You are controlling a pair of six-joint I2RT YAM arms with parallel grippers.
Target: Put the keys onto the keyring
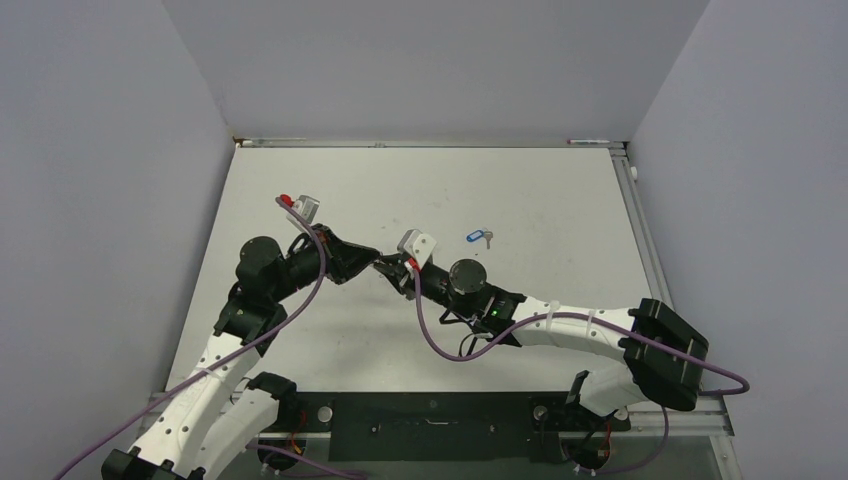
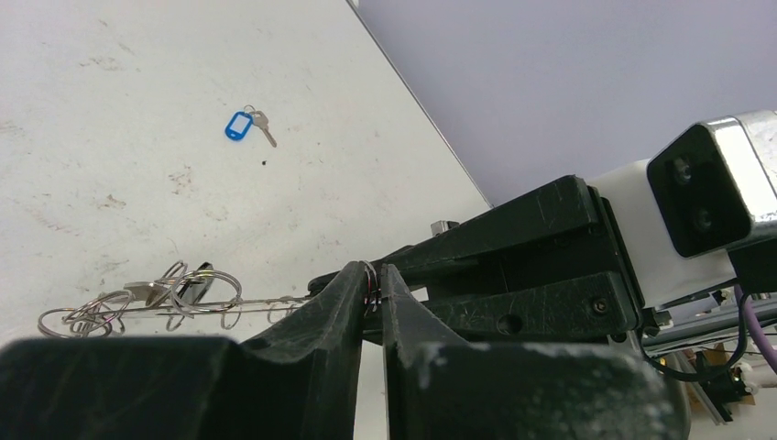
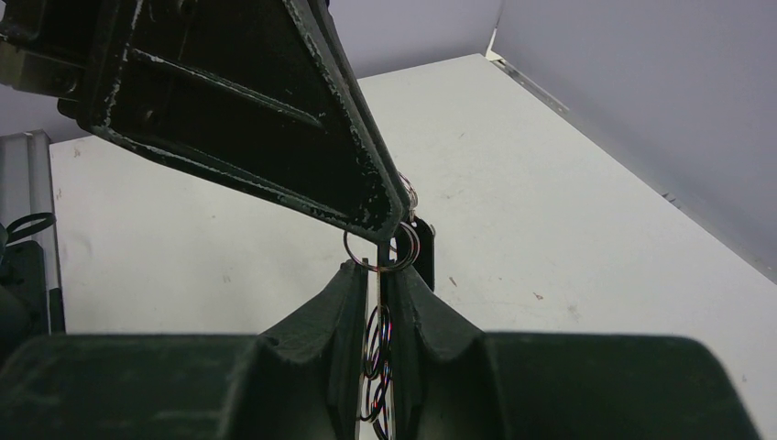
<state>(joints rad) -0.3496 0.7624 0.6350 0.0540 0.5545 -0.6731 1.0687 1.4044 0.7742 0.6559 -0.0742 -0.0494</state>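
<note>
The keyring (image 2: 266, 300) hangs edge-on above the table, its wire loops spreading to the left. My left gripper (image 2: 375, 280) is shut on one small loop at its rim. My right gripper (image 3: 377, 273) is shut on the ring's flat edge, and several loops of the keyring (image 3: 377, 330) show between its fingers. In the top view, the left gripper (image 1: 378, 262) and right gripper (image 1: 392, 270) meet tip to tip at mid-table. The black-headed key (image 2: 194, 282) hangs at the ring, as does the same key (image 3: 423, 252) just past my right fingertips. The blue-tagged key (image 1: 476, 237) lies loose on the table, apart from both grippers.
The blue-tagged key (image 2: 238, 126) lies on the white table (image 1: 560, 200) beyond the grippers. Grey walls close in the back and both sides. A black rail (image 1: 430, 415) holding the arm bases runs along the near edge.
</note>
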